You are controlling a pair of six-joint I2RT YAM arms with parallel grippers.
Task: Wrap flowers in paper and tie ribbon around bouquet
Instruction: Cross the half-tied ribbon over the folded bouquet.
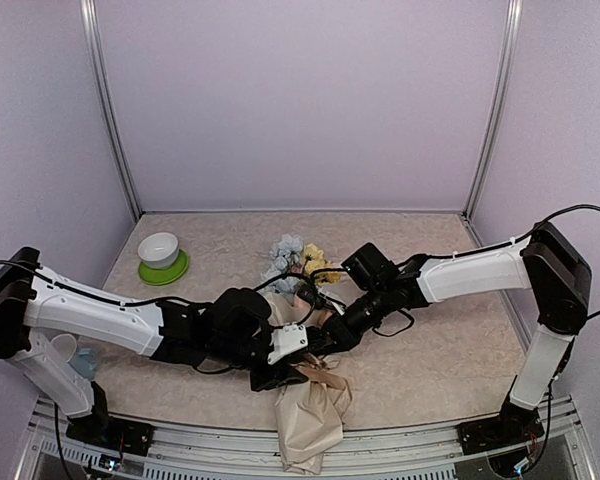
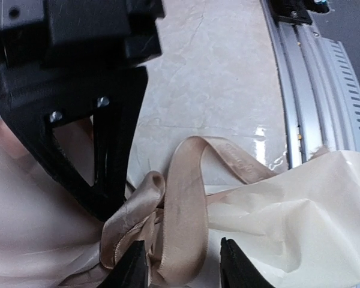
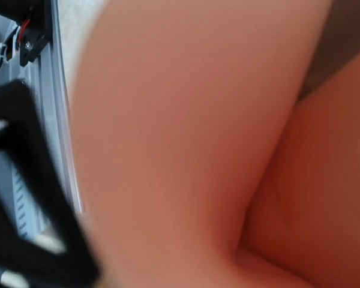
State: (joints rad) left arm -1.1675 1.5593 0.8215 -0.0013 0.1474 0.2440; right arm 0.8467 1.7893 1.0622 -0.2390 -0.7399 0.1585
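Ribbon (image 2: 183, 198) is right up under my left wrist cam: a flat tan satin strip, a bit shiny, looping up off the paper and bunching into a crumpled wad. My left hand (image 2: 185, 267) sits half closed with one strand running between its two black fingertips. I can't tell if I'm really pinching it or just straddling it. My right hand (image 2: 105, 198) is clamped tight, tip down at that wad. I can't see if it's got anything, since its own cam is just a tan blur. The paper (image 2: 300, 204) is thin, creased and beige, bundled up on the marbled table (image 2: 216, 78) between my arms. The flowers (image 1: 295, 258) poke out the far end, pale blue, pink and yellow.
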